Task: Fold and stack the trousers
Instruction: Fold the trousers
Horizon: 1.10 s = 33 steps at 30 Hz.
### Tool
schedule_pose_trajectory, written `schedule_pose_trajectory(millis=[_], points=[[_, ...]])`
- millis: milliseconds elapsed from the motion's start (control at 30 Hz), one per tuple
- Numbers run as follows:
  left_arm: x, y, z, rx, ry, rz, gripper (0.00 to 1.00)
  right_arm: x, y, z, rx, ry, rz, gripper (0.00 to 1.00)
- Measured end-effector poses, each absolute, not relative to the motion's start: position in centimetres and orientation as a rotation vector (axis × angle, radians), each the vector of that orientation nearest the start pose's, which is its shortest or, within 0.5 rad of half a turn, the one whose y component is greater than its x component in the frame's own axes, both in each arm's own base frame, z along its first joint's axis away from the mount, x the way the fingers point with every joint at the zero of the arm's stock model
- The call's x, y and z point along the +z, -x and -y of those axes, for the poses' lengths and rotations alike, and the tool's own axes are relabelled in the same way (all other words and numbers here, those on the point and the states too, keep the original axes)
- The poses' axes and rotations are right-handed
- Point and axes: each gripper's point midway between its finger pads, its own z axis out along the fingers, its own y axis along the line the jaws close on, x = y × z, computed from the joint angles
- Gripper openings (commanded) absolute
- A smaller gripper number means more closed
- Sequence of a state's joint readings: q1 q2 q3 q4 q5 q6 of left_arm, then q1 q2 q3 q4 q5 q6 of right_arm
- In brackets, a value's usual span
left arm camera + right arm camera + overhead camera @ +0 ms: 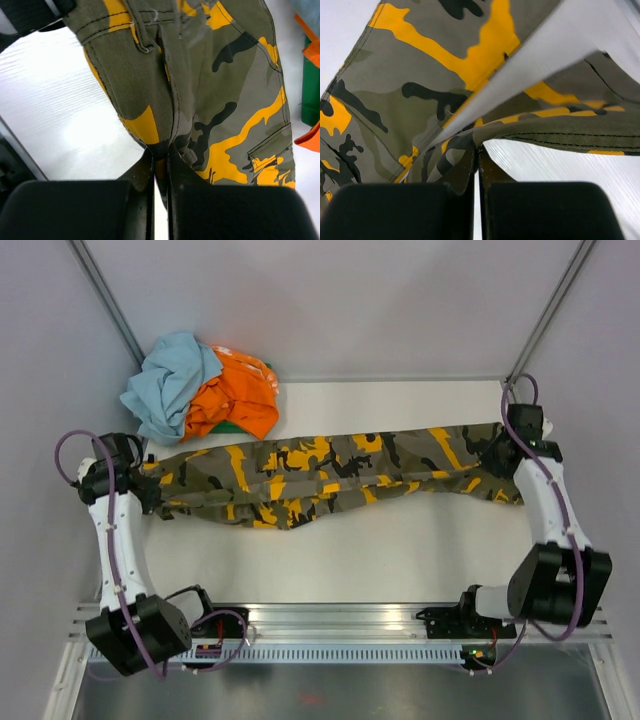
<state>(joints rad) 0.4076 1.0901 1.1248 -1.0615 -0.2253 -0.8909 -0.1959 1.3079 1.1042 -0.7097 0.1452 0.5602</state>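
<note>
Spanning the middle of the top view from left to right, the trousers (330, 475) are drawn out lengthwise over the white counter (400, 550), the legs lying one along the other. The cloth is camouflage in olive, black, grey and orange-yellow.

Left gripper (145, 480): at the left end of the garment. In the left wrist view its jaws are closed tight on a fold of cloth at the foot of the fly seam, with only fabric between them. A belt loop (144, 42) shows in the upper centre of that view, and a stitched pocket flap (270, 150) at the lower right.

Right gripper (500, 455): at the right end of the garment. In the right wrist view its jaws are clamped on the stitched edge of the cloth at lower centre, the fabric rising away from the counter above them.

Whether the mid-section rests on the counter or hangs just clear cannot be told from above.

At the upper left of the top view, just beyond the waist end, sits a heap of clothing: a light blue garment (170, 380) against an orange garment (235, 400), with a green scrap (228, 427) beneath.
</note>
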Motion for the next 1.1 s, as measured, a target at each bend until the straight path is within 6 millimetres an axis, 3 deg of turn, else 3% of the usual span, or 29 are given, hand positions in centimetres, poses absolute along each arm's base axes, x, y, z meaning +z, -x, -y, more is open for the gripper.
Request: schedule_pose_trajectory(millis=[167, 267, 500, 667, 800, 933, 1100], points=[[16.6, -25.6, -10.6, 0.094, 1.625, -2.048, 0.02, 13.2, -36.9, 6.5, 0.000, -0.862, -2.392, 0.00], [16.4, -28.0, -10.6, 0.118, 1.601, -2.075, 0.02, 12.2, -39.5, 6.5, 0.025, -0.804, -2.443, 0.00], [16.0, -33.5, -11.1, 0.150, 1.599, -2.077, 0.02, 11.0, -48.6, 5.8, 0.093, -0.588, -2.503, 0.00], [14.1, -35.1, -11.7, 0.211, 1.639, -2.093, 0.02, 8.5, -49.3, 5.4, 0.085, -0.526, -2.569, 0.00], [13.0, -36.4, -11.9, 0.246, 1.646, -2.106, 0.02, 7.8, -49.7, 5.5, 0.081, -0.498, -2.583, 0.00], [11.5, -37.8, -11.9, 0.278, 1.655, -2.124, 0.02, 7.1, -51.5, 5.6, 0.079, -0.463, -2.588, 0.00], [9.0, -39.0, -12.1, 0.343, 1.672, -2.159, 0.02, 4.5, -51.8, 5.8, 0.062, -0.448, -2.639, 0.02]])
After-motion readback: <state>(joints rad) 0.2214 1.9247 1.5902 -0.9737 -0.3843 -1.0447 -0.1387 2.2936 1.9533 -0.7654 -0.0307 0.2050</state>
